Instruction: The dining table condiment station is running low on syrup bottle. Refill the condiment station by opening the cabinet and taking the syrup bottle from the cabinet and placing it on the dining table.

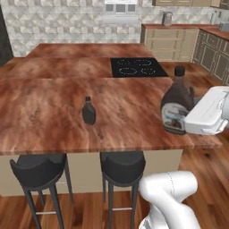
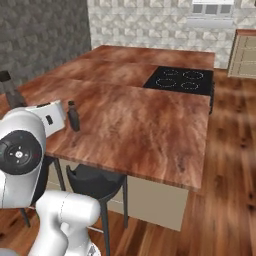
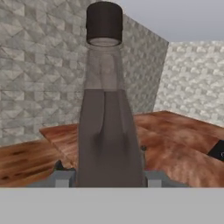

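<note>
The syrup bottle (image 1: 177, 103), a dark-brown jug with a black cap and a pale label, stands upright over the front right part of the dining table (image 1: 49, 120). My gripper (image 1: 190, 115) reaches in from the right and is shut on its belly. I cannot tell whether its base touches the wood. In the hand view the syrup bottle (image 3: 107, 131) rises between my fingertips (image 3: 61, 176), with the gripper (image 3: 107, 178) clamped low on it. From the right base view, the syrup bottle (image 2: 9, 90) peeks out behind my arm at the far left. The cabinet is in view.
A slimmer dark bottle (image 1: 89, 112) (image 2: 73, 116) stands mid-table, left of the jug. A black cooktop (image 1: 138, 67) is set into the far side. Two black stools (image 1: 38, 172) (image 1: 122, 166) stand under the near edge. Beige base cabinets (image 1: 172, 42) line the back right wall.
</note>
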